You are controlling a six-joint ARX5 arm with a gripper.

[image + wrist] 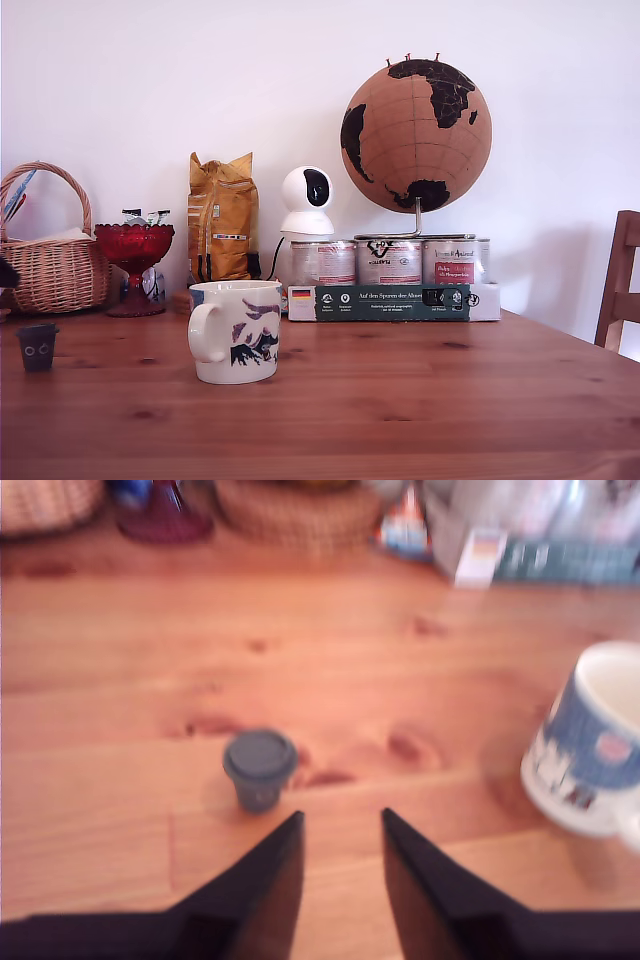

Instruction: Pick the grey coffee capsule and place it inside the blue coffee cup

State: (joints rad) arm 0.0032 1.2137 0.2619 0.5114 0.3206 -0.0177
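The grey coffee capsule [37, 347] stands upright on the wooden table near the exterior view's left edge, two pale rings on its side. The wrist view shows the capsule [260, 768] a short way beyond my gripper [340, 815], just off the line of one fingertip, with no contact. The gripper is open and nothing is between its dark fingers [268, 880]. The blue coffee cup [236, 330], a cream mug with dark blue artwork, stands upright mid-table with its handle toward the exterior view's left. The wrist view catches the cup [590, 742] at the frame's edge, apart from the capsule.
Along the back wall stand a wicker basket [50, 265], a red glass goblet [133, 262], a yellow bag [222, 218], a white camera [307, 200], and tins [388, 262] on a box under a cork globe [416, 135]. A chair [620, 285] is at the right edge.
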